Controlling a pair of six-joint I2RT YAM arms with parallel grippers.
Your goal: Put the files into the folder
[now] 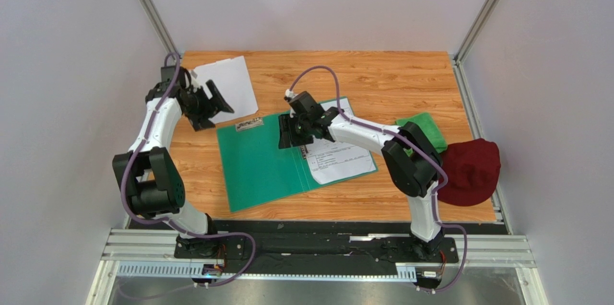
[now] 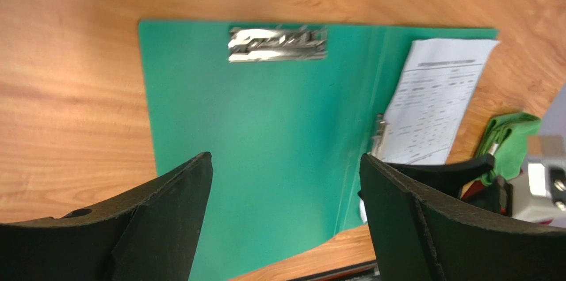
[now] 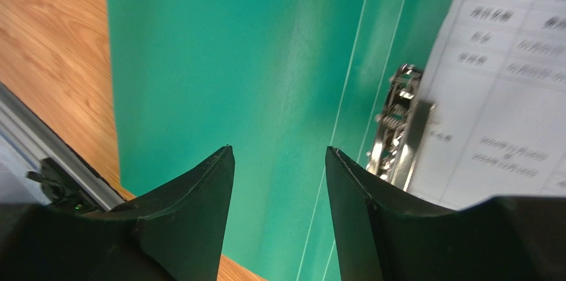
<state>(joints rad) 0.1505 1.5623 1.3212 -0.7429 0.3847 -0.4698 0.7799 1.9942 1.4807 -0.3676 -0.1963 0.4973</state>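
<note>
Paper this thin is light and floppy, and lying flat on wood it offers no edge to pinch. In my judgement a corner or a free edge has to be lifted or slid off a lip first, and the sheet will sag and may crease if held at one point only. The blank sheet (image 1: 232, 80) lies at the far left of the worktop (image 1: 389, 82), just beyond the open folder (image 1: 263, 165) and apart from it.

The left hand (image 1: 212, 107) is over that sheet's near edge, fingers spread wide and holding nothing. It does not touch the paper. From the left wrist camera the sheet shows only as a white band past the folder's far edge, ahead of the fingertips rather than between them.

The folder is smooth, slippery plastic, stiff enough to stay flat but likely to skate on the worktop if pushed. A printed sheet (image 1: 339, 157) already rests on its right half, beside a metal clip (image 3: 397, 125) at the spine.

The right hand (image 1: 288, 136) hangs over the folder near the spine, fingers parted and empty. The right wrist camera shows bare teal plastic between them, with the clip and the printed sheet just to one side. A green cloth (image 1: 426, 129) and a red cap (image 1: 472, 168) sit at the worktop's right edge, well apart from both hands.
</note>
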